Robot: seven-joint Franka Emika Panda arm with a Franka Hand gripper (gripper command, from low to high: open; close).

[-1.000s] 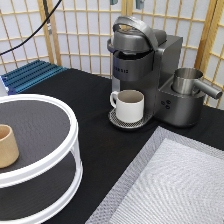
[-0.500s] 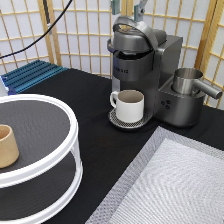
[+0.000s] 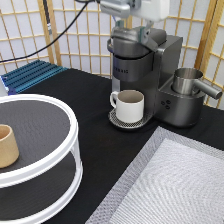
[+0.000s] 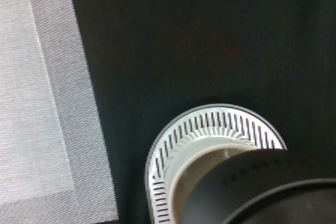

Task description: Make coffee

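Note:
My gripper (image 3: 141, 29) is at the exterior view's top, just above the lid of the grey coffee machine (image 3: 150, 65); the view does not show whether it is open or shut. A cream-white handled mug (image 3: 130, 105) stands on the round drip tray (image 3: 115, 121) under the spout. The coffee pod is out of view. The wrist view looks down on the machine's dark top (image 4: 255, 192), the tray's white slotted rim (image 4: 176, 145) and the black table.
A metal jug (image 3: 187, 81) sits on the machine's right side. A tan handleless cup (image 3: 6, 146) stands on a white two-tier round stand (image 3: 60, 170) at lower left. A grey mat (image 3: 175, 185) lies at lower right, also in the wrist view (image 4: 37, 100). A blue rack (image 3: 35, 74) lies at the left.
My gripper has come down into the exterior view above the coffee machine's lid. The mug, cup and stand have not moved.

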